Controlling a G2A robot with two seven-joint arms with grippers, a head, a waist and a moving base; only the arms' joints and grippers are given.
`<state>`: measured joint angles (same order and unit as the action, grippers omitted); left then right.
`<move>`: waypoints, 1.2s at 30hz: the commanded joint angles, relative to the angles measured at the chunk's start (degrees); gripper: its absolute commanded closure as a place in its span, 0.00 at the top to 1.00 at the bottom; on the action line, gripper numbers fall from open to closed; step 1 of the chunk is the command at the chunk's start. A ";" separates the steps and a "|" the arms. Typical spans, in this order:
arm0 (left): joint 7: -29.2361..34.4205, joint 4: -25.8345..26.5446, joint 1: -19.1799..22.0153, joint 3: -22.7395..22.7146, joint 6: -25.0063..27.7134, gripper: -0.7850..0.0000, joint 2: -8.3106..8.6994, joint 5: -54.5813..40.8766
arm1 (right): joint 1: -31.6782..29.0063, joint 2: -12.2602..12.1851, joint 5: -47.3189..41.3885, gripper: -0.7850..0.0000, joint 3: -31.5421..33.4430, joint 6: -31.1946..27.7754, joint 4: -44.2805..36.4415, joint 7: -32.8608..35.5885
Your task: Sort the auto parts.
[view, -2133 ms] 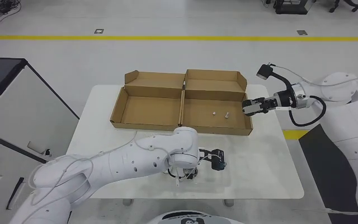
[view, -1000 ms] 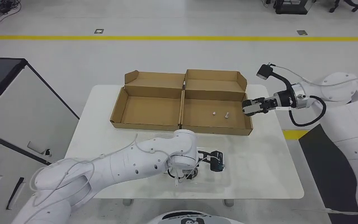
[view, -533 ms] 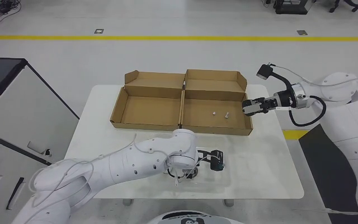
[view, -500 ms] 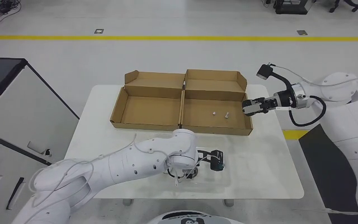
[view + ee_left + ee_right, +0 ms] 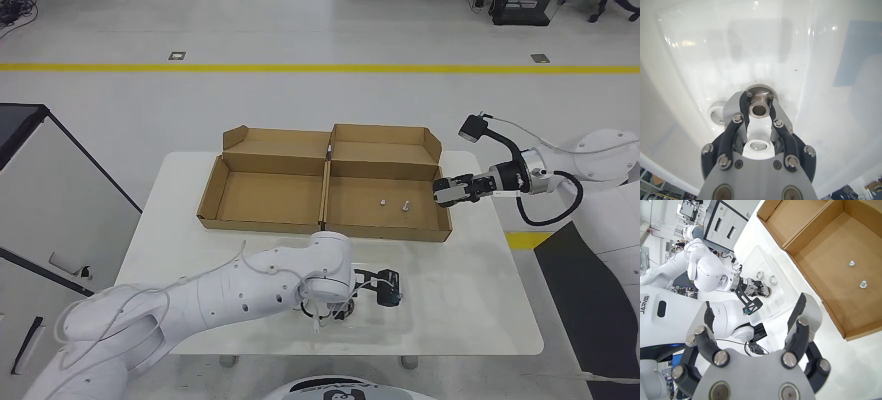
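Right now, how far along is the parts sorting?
Done: two bolts lie in the cardboard box's right compartment. In hand: the left gripper is closing on a flanged metal bushing inside the clear tray. Left: that bushing and two pale rings in the tray are yet to be sorted. The right gripper hangs open by the box.

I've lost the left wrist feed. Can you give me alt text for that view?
The left gripper is closing on a metal flanged bushing standing flange-down in a clear tray. Two pale rings lie flat in the tray beside it.
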<state>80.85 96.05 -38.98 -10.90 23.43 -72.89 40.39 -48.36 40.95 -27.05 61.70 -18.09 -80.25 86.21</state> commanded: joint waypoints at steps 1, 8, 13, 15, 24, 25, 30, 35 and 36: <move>0.02 -0.30 -0.01 0.02 -0.02 0.03 -0.12 0.09 | 0.00 0.00 0.00 1.00 0.00 0.00 0.00 0.00; 0.46 0.27 0.27 -0.58 -0.46 0.00 -0.15 -0.11 | 0.00 0.00 0.00 1.00 0.00 0.00 0.00 0.00; 1.43 2.62 1.38 -1.55 -1.42 0.00 0.41 -1.73 | 0.00 0.00 0.00 1.00 0.00 0.00 0.00 0.00; 1.95 4.17 2.03 -2.18 -1.94 0.00 0.78 -2.88 | 0.00 0.00 0.00 1.00 0.00 0.00 0.00 0.00; 3.78 12.31 4.54 -5.90 -3.78 0.00 3.44 -6.02 | 0.00 0.00 0.00 1.00 0.00 0.00 0.00 0.00; 4.01 13.21 4.72 -6.40 -4.01 0.00 3.80 -6.02 | 0.00 0.00 0.00 1.00 0.00 0.00 0.00 0.00; 4.22 16.98 4.80 -9.08 -4.22 0.00 5.46 -6.73 | 0.00 0.00 0.00 1.00 0.00 0.00 0.00 0.00; 2.25 19.23 3.47 -13.22 -2.36 0.00 7.13 -8.79 | 0.00 0.00 0.00 1.00 0.00 0.00 0.00 0.00; 1.69 19.39 3.01 -14.17 -1.96 0.00 7.51 -9.08 | 0.00 0.00 0.00 1.00 0.00 0.00 0.00 0.00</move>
<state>83.26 115.23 -35.40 -23.89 20.95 -65.84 31.68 -48.36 40.95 -27.05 61.70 -18.09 -80.25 86.21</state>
